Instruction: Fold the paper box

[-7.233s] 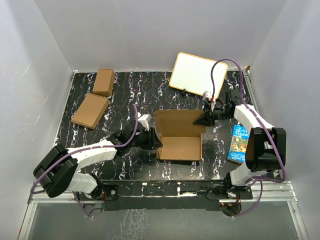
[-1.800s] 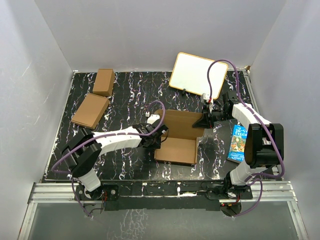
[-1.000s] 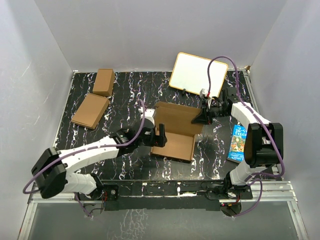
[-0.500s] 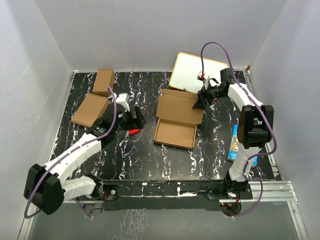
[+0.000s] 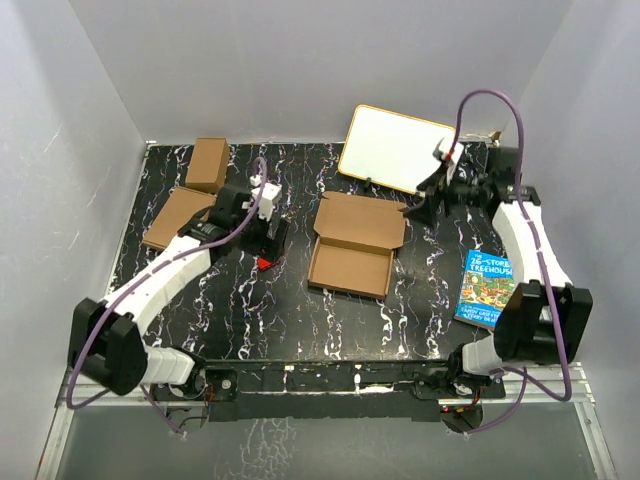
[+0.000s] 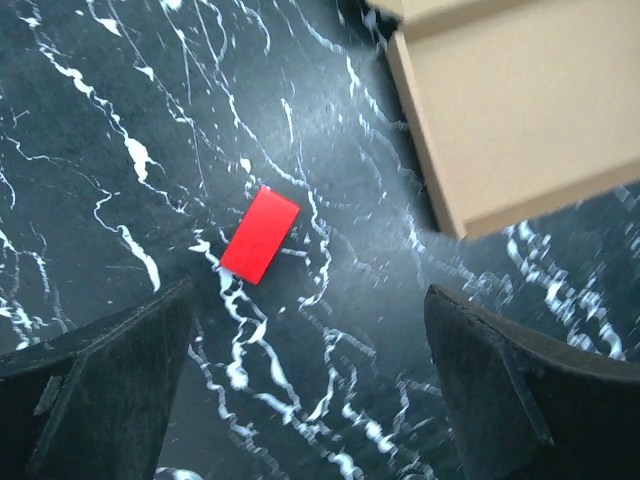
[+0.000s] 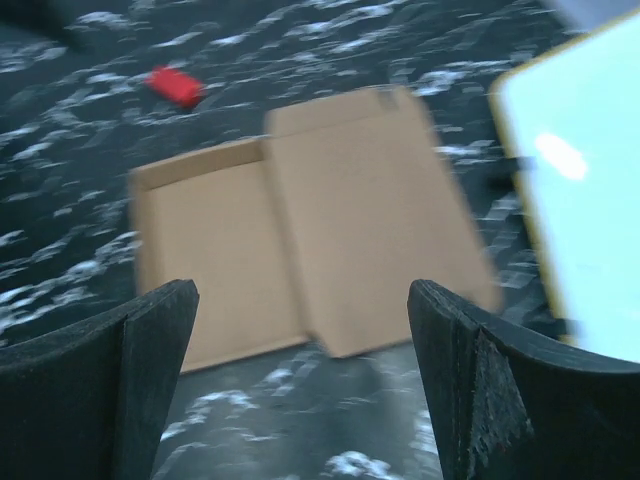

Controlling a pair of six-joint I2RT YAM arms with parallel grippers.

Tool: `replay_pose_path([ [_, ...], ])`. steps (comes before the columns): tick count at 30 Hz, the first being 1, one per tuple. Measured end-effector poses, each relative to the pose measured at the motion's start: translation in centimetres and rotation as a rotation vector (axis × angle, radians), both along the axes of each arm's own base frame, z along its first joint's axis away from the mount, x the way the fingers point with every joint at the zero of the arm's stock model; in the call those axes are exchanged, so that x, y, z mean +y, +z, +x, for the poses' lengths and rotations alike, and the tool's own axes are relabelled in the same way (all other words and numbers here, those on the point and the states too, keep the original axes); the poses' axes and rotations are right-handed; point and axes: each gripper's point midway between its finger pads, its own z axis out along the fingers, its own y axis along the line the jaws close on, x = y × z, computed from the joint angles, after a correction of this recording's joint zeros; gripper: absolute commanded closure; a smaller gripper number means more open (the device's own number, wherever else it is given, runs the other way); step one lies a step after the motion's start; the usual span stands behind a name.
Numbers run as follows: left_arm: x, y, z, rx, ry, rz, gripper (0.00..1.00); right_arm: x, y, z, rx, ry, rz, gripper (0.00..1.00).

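The paper box [image 5: 354, 246] lies opened out near the middle of the black marbled table [image 5: 300, 320] — a shallow tray part on the near side, a flat panel joined to it on the far side. Neither of my grippers touches it.

My left gripper [image 6: 308, 300] hangs over bare table just left of the box. Its fingers [image 6: 110, 385] are spread wide with nothing between them. A small red block [image 6: 259, 235] lies flat on the table just beyond the fingertips, and the box's near left corner shows to the right of it.

My right gripper [image 7: 300, 295] is off the box's far right corner, released as well — its jaws stand far apart and hold nothing. That wrist view is blurred.

A whiteboard [image 5: 394, 148] with a yellow rim leans at the far side, just beyond the box. A blue book [image 5: 485, 290] lies near the right edge. Two brown cartons sit at the far left: a smaller one [image 5: 208, 163] and a thicker one [image 5: 178, 218], partly behind my left arm.
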Motion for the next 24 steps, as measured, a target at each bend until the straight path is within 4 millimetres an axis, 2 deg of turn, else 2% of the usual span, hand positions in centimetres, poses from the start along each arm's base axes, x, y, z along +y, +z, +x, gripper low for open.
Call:
replay_pose_path([
  [2, 0.1, -0.6, 0.2, 0.022, -0.066, 0.064, 0.06, 1.7, -1.2, -2.9, 0.043, 0.066, 0.097, 0.02],
  [5, 0.2, -2.5, 1.0, 0.093, -0.156, 0.159, 0.12, 3.3, -5.9, -6.7, 0.213, 0.102, 0.198, 0.02],
  [7, 0.3, -4.4, 1.0, 0.155, -0.200, 0.196, 0.15, 3.6, -8.0, -8.1, 0.303, 0.100, 0.232, 0.03],
  [8, 0.4, -5.3, 0.8, 0.187, -0.218, 0.209, 0.17, 3.7, -8.4, -8.5, 0.325, 0.102, 0.245, 0.03],
  [13, 0.9, -8.0, 0.7, 0.281, -0.258, 0.249, 0.23, 3.9, -7.5, -8.1, 0.299, 0.129, 0.265, 0.04],
  [19, 1.2, -9.0, 0.9, 0.276, -0.267, 0.256, 0.28, 3.9, -7.8, -7.6, 0.306, 0.135, 0.269, 0.04],
  [24, 1.8, -10.2, 0.5, 0.277, -0.265, 0.280, 0.39, 3.9, -8.0, -7.6, 0.305, 0.138, 0.268, 0.04],
])
